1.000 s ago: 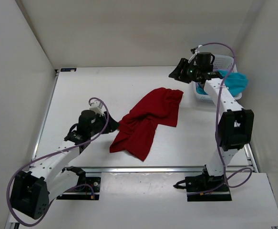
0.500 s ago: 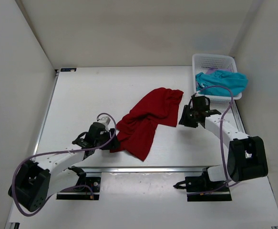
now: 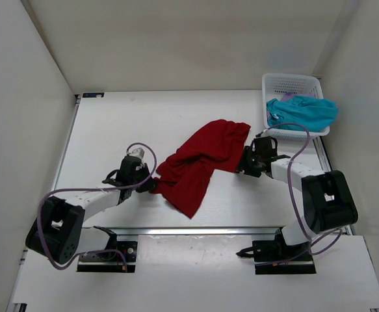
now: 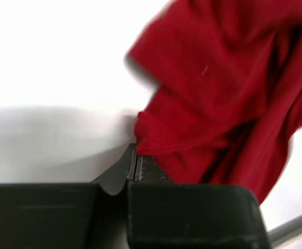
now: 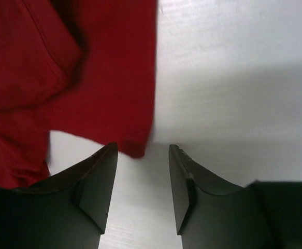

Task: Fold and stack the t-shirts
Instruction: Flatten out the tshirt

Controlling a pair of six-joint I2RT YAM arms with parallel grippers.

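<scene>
Robotics lab test cell. Evidence: left arm [image 3: 88,195] and right arm [image 3: 287,170], both white, bolted to base plates [image 3: 283,263] beside an aluminium rail [image 3: 196,229] at the table [image 3: 111,123] edge. Bare white panels [image 3: 176,39] close in three sides. Purple cables [image 3: 140,144] loop loose. Props: red t-shirt [image 3: 205,156], teal shirt, white mesh basket [image 3: 292,83].

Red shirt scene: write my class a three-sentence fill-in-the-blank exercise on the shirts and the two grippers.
The left gripper is ___ on the red shirt's edge. The right gripper is ___ at that shirt's other side. The teal shirt lies in the white ___.
Missing words: shut; open; basket.
</scene>
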